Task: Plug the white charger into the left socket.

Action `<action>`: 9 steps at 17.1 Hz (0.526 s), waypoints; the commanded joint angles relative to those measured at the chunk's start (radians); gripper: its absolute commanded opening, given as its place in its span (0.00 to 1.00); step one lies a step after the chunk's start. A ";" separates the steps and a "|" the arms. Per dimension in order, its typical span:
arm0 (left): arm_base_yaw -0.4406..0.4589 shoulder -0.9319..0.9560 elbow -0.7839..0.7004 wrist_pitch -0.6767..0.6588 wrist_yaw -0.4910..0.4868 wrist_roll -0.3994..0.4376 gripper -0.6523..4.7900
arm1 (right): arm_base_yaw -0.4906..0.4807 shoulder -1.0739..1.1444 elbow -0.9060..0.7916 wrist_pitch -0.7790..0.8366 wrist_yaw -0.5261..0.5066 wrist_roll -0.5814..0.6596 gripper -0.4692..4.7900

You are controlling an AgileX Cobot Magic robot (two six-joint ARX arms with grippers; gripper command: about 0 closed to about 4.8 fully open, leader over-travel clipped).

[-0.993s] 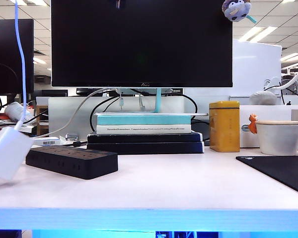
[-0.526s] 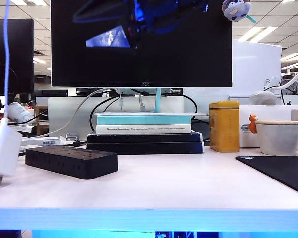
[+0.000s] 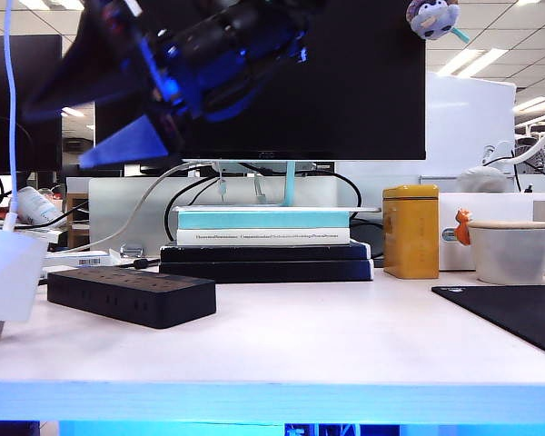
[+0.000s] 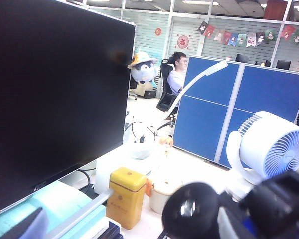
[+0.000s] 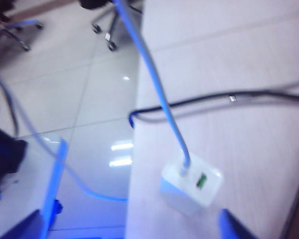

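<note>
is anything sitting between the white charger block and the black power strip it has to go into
Nothing visible: the small white charger block hangs by its cable at the table's left edge, with bare tabletop between it and the long matte-black power strip.

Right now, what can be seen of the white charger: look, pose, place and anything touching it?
The white charger is a smooth, plastic-looking white block hanging prongs-down by its cable at the table's left edge, slightly tilted, left of the black power strip and not plugged in. A thin light-blue cable rises from its top. The right wrist view shows a small green mark beside the cable port. No gripper holds it; the open right gripper hovers blurred above.
</note>
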 commanded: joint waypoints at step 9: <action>-0.003 -0.004 0.005 0.021 -0.021 -0.006 1.00 | 0.126 0.028 -0.092 0.261 0.438 0.206 1.00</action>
